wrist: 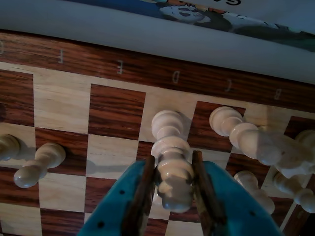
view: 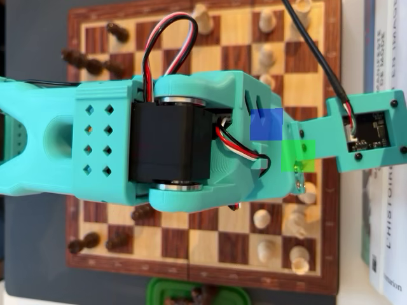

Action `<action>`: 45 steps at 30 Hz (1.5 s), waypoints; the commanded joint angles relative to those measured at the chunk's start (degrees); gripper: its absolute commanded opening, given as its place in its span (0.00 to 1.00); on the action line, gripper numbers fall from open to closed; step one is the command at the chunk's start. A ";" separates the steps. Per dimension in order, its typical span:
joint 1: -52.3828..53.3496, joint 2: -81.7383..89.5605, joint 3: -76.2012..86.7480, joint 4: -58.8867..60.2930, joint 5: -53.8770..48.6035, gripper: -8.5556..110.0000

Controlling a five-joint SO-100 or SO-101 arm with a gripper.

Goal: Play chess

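Overhead view: arm [view: 127, 143] hides fingers [wrist: 172, 196] (mid-board [view: 191, 257]).

The chessboard [wrist: 118, 108] is smooth, satin-finished wood with visible grain. The pale chess pieces [wrist: 172, 162] are glossy turned wood. The gripper [wrist: 173, 189] is matt teal plastic with rough brown pads [wrist: 145, 191].

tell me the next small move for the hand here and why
Probably lower the last bit straight down and open the fingers. In the wrist view the hand has its fingers pressed on both sides of a tall white chess piece near the D file, and other white pieces stand close to its right, so sliding sideways risks knocking them.
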 commanded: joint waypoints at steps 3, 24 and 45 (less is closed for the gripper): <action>-0.09 0.79 -1.93 -0.35 -0.26 0.13; -0.44 -2.20 -2.90 -0.44 -0.26 0.18; -1.05 -2.11 -2.99 -0.88 -0.26 0.19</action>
